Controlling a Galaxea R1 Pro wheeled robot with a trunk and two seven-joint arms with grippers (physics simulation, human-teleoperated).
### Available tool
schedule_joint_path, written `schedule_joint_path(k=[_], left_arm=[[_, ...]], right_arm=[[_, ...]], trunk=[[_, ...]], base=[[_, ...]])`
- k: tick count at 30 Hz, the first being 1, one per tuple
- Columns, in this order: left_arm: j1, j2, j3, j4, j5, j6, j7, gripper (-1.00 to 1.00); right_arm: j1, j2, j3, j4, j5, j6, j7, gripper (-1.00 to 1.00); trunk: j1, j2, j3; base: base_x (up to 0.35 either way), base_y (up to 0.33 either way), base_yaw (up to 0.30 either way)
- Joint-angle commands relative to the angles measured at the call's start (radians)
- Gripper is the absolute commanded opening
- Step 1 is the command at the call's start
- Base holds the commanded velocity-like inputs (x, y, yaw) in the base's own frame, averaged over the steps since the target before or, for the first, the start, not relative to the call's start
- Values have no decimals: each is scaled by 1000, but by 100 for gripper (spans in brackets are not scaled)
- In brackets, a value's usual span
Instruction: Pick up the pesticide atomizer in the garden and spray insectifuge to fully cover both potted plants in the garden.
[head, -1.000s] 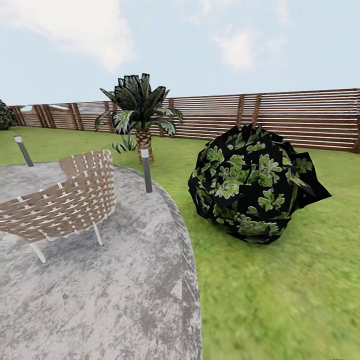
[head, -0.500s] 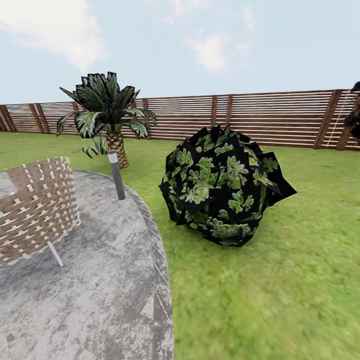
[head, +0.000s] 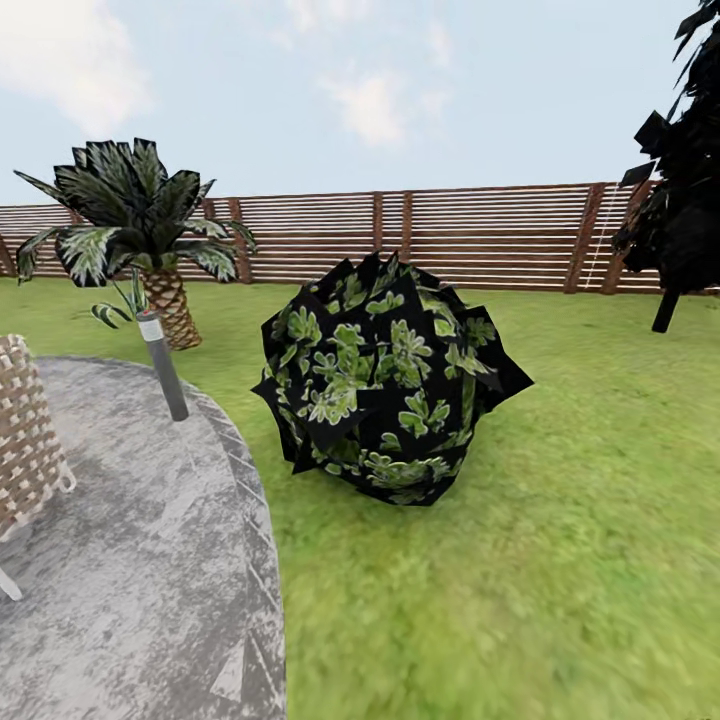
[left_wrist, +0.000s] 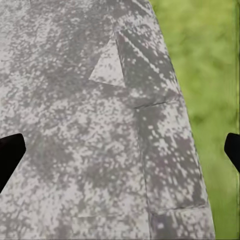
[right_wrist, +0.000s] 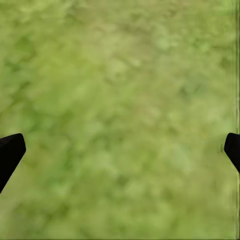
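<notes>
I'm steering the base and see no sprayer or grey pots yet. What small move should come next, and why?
Probably keep turning right to scan. The head view holds the round bush, a palm, the fence and the patio. Both the left gripper and the right gripper are open with nothing between the fingers.

Lawn (head: 560, 560), fence (head: 480, 235) (perhaps wooden)

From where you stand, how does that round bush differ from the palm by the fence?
The bush is a low, dark ball of leaves sitting straight on the lawn; the palm spreads its fronds from atop a scaly brown trunk. The bush sits nearer the middle of the head view; the palm stands farther back toward the fence. Both grow from the grass, with dark green foliage.
</notes>
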Motion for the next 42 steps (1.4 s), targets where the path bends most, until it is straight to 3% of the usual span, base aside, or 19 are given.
schedule_joint_path(k=[1,42], left_arm=[[0,0,2,0,-3,-3,2,100],[0,3,2,0,1,-3,2,100]], right_arm=[[-1,0,0,1,-1,-3,0,100],[-1,0,0,1,-1,-3,0,100]], trunk=[[0,0,-1],[0,0,9]], base=[[282,-210,-267],[283,-210,-267]])
